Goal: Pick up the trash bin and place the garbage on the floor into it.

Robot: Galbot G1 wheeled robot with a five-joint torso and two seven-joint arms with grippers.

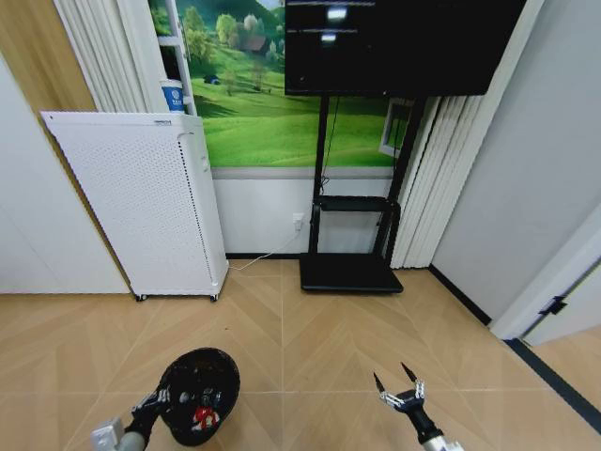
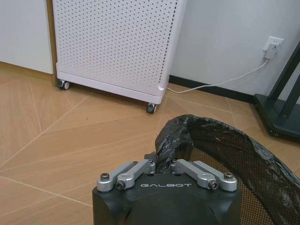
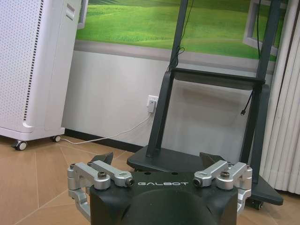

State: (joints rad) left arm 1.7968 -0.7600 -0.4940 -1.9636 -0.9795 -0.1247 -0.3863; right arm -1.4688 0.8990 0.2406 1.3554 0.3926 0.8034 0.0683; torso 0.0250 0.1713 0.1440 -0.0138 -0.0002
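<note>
The trash bin (image 1: 198, 394), round and black with a black bag liner, sits low at the robot's left front over the wood floor (image 1: 310, 329), its mouth facing up toward the head camera. Inside it a red-and-white item (image 1: 201, 414) is visible against the dark liner, with a few smaller pale bits beside it that cannot be identified. The left gripper (image 1: 158, 400) is at the bin's near-left rim; in the left wrist view its fingers (image 2: 140, 168) are drawn in close together, pinching the bunched liner (image 2: 169, 145) at the rim, with the mesh wall of the bin curving away beyond them. The right gripper (image 1: 398, 382) is well apart from the bin, on the robot's right above bare floor, its two fingers spread wide with nothing between them. Behind the bin stands a white perforated unit (image 1: 141, 202) on castors against the wall, and to its right a black TV stand (image 1: 349, 235) carrying a dark screen (image 1: 399, 42).
</note>
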